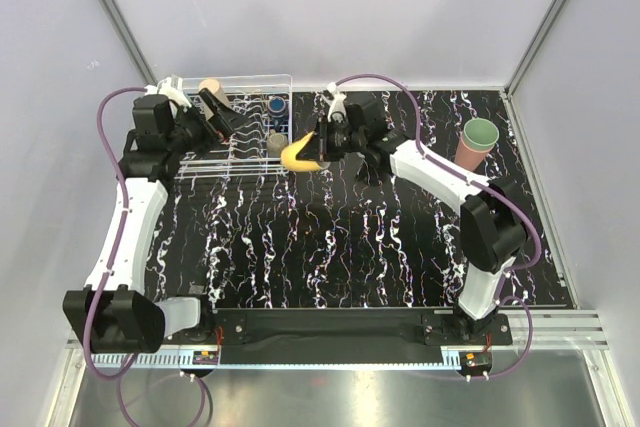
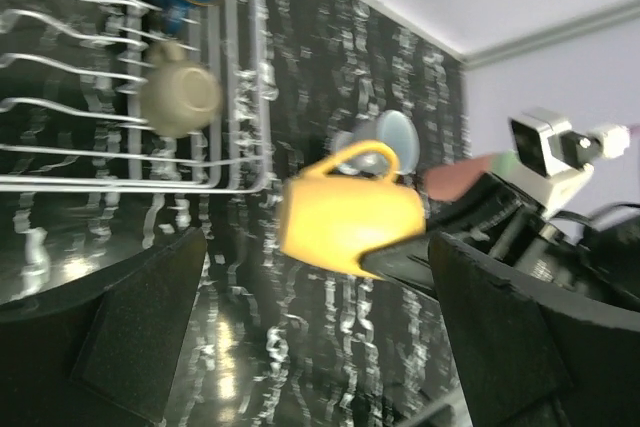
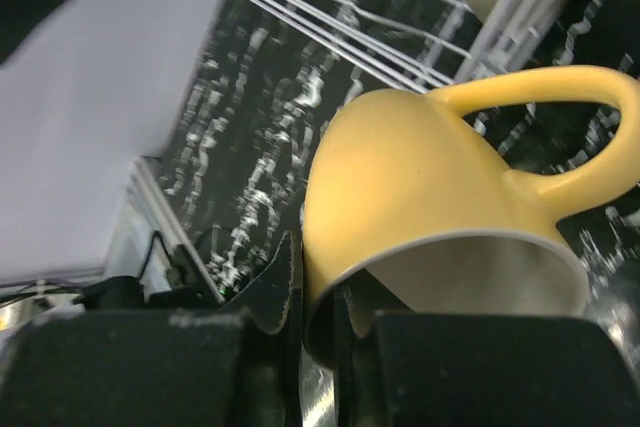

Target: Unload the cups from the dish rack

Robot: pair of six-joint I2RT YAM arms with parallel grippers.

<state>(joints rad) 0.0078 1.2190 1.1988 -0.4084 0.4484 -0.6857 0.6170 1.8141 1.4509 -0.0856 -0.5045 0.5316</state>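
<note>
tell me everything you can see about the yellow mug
The yellow mug is glossy, ceramic-looking, yellow outside and pale cream inside, with one loop handle. It is tipped on its side, apparently held above the black marbled table, just off the right end of the white dish rack. The right claw pinches its rim, one finger inside, one outside. Nothing else touches it.

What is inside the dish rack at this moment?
A tan tumbler, a blue cup and a beige mug sit in the dish rack. The left arm hides part of its middle, so more may lie there.
</note>
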